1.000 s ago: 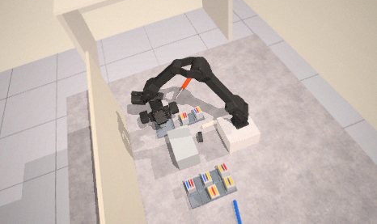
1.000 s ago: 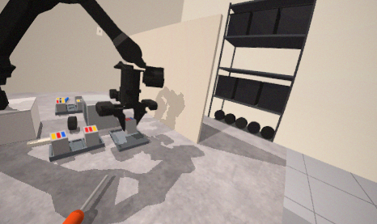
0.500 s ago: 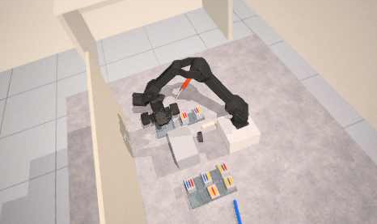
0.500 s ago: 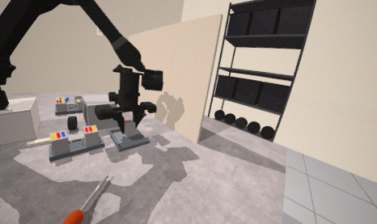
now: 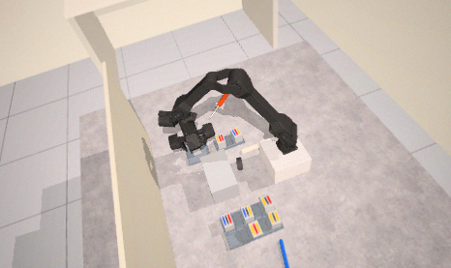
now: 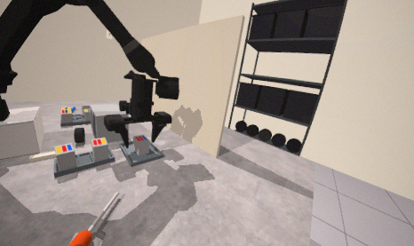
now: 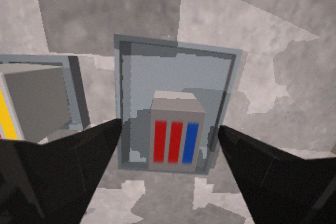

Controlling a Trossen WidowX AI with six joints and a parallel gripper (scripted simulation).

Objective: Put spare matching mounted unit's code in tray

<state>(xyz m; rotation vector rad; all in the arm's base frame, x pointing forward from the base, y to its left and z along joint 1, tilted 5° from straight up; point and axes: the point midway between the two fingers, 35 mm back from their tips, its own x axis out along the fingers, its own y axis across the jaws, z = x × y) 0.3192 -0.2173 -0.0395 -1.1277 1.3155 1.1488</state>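
My gripper [image 6: 140,144] [image 7: 171,127] is open, its fingertips low on either side of a pale grey block [image 6: 141,146] [image 7: 176,142] with red, red and blue stripes, a gap on each side. The block stands upright inside the grey tray [image 5: 197,161] [image 6: 147,160] [image 7: 177,45], towards one end. Beside the tray, a second holder [image 6: 84,165] carries a block with red, red and yellow stripes [image 5: 220,139] [image 6: 100,149] and a block with yellow, red and blue stripes [image 5: 236,134] [image 6: 66,157]. I cannot tell which unit is the mounted one; no printed back shows.
A larger holder [image 5: 237,240] carries several striped blocks. A grey box [image 5: 220,179], a black cylinder [image 5: 239,163] [image 6: 79,135] and a pale bar [image 5: 250,149] lie between. An orange screwdriver [image 5: 223,100] [image 6: 82,238] and a blue rod [image 5: 284,253] lie apart. A tall panel [image 6: 195,67] stands beyond the tray.
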